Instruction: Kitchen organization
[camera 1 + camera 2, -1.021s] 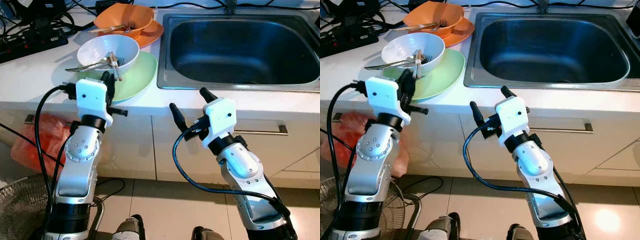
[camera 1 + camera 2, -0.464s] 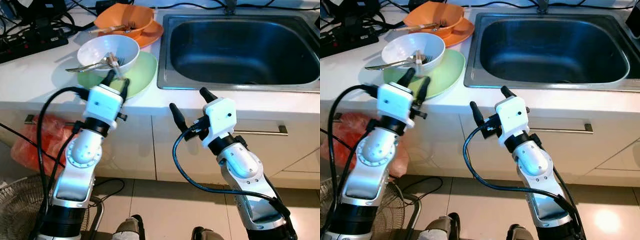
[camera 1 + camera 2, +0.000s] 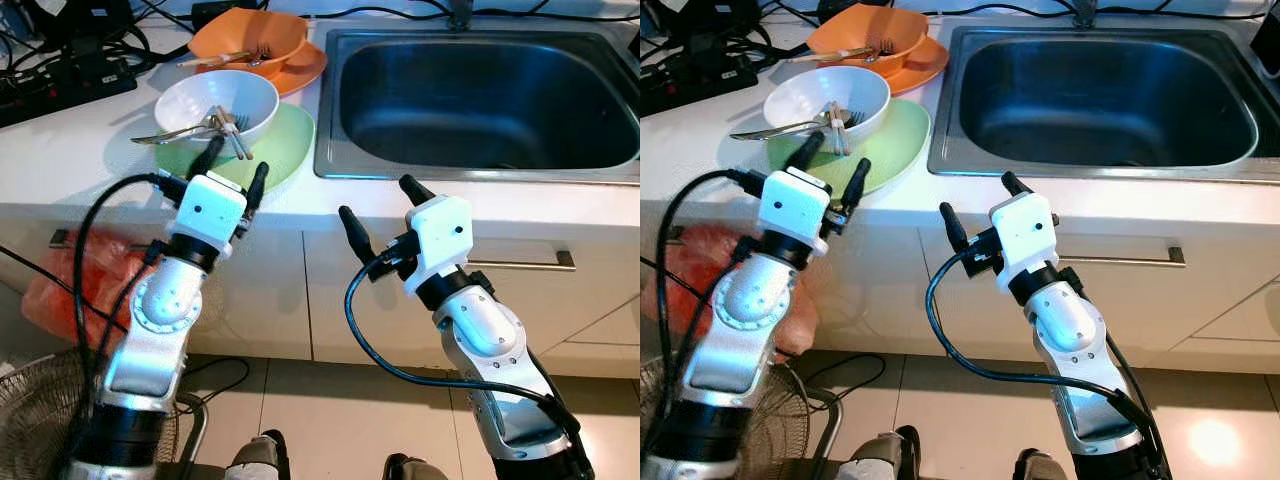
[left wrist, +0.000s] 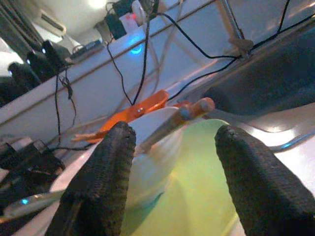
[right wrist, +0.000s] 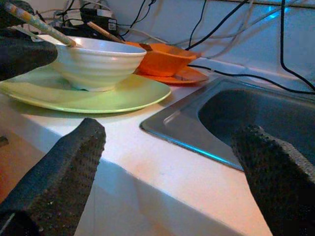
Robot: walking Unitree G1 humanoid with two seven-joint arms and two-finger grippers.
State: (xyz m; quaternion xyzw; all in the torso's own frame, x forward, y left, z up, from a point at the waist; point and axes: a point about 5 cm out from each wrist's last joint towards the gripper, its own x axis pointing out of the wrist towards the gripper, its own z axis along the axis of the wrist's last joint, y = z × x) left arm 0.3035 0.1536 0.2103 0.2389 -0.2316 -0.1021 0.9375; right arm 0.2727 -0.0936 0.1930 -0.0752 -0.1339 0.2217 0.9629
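Observation:
A white bowl (image 3: pixel 215 100) holding a fork and chopsticks (image 3: pixel 232 135) sits on a green plate (image 3: pixel 275 150) on the white counter, left of the steel sink (image 3: pixel 480 95). Behind them an orange bowl (image 3: pixel 248 38) with cutlery rests on an orange plate (image 3: pixel 305 68). My left gripper (image 3: pixel 233 168) is open at the counter's front edge, its fingers straddling the near rim of the green plate (image 4: pixel 197 182) and pointing at the white bowl (image 4: pixel 152 162). My right gripper (image 3: pixel 380 207) is open and empty, just above counter height at the front edge in front of the sink's left corner (image 5: pixel 256 118).
A black power strip and cables (image 3: pixel 60 75) lie at the back left of the counter. An orange plastic bag (image 3: pixel 70 275) and a wire fan cage (image 3: pixel 40 410) are on the floor at the left. A drawer handle (image 3: pixel 520 262) runs below the sink.
My left gripper has turned from side-on to face the white bowl and moved right and forward over the green plate's near rim. The right arm has not moved.

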